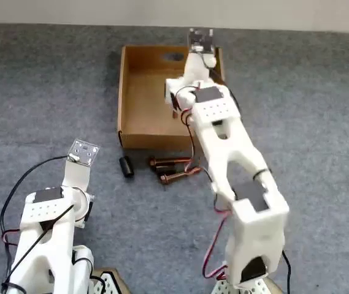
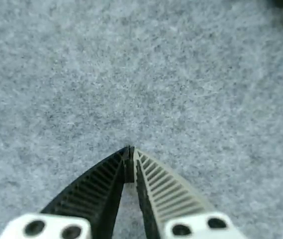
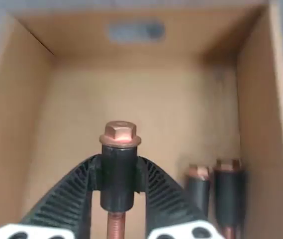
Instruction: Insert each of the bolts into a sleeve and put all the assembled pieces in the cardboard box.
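Over the cardboard box [image 1: 138, 98] my right gripper [image 3: 117, 174] is shut on an assembled piece, a copper bolt in a black sleeve [image 3: 117, 169], held above the box floor [image 3: 131, 99]. Two assembled pieces [image 3: 216, 186] lie against one box wall. In the high view the right arm [image 1: 220, 131] stretches over the box's right side. On the carpet in front of the box lie a loose black sleeve [image 1: 126, 166] and two copper bolts [image 1: 174, 170]. My left gripper [image 2: 130, 154] is shut with nothing in it, above bare carpet at the lower left [image 1: 79, 159].
Grey carpet [image 1: 51, 86] covers the table all round the box. The right arm's cables [image 1: 214, 245] hang near its base. The box has a slot in its far wall [image 3: 135, 31].
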{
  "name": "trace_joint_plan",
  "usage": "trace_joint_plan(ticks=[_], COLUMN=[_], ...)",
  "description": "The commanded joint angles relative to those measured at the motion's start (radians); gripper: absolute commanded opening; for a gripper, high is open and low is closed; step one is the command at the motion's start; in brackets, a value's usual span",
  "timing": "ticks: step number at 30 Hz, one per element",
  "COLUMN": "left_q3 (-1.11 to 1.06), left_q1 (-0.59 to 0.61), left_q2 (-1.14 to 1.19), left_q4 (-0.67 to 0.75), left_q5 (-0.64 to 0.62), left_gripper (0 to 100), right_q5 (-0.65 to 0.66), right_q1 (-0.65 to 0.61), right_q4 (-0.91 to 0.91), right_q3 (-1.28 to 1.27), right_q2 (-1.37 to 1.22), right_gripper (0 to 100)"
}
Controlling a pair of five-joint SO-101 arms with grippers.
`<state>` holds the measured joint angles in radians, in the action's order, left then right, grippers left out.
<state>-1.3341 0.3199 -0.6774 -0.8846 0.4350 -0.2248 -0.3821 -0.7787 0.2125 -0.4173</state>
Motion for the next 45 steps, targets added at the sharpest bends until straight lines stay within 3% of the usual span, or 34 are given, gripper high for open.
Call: trace_joint_plan(ticks=[1, 15, 29, 36, 45], left_q3=[-0.004, -0.004, -0.004, -0.004, -0.004], left_q1=[0.007, 0.007, 0.007, 0.007, 0.007], left_q2=[0.010, 0.010, 0.010, 0.010, 0.010], left_q4=[0.006, 0.006, 0.006, 0.006, 0.008], left_q5=[0.003, 0.003, 0.003, 0.003, 0.003], left_gripper=[2, 2, 2, 2, 2], right_q5=[-0.009, -0.006, -0.006, -0.008, -0.008], right_q1=[0.013, 0.035, 0.035, 0.035, 0.033], right_q4=[-0.111, -0.443, -0.460, -0.527, -0.773], right_q3=[0.180, 0.510, 0.558, 0.585, 1.017], right_q2=[-0.062, -0.328, -0.437, -0.435, -0.437], right_gripper=[0.6, 0.6, 0.9, 16.2, 16.3])
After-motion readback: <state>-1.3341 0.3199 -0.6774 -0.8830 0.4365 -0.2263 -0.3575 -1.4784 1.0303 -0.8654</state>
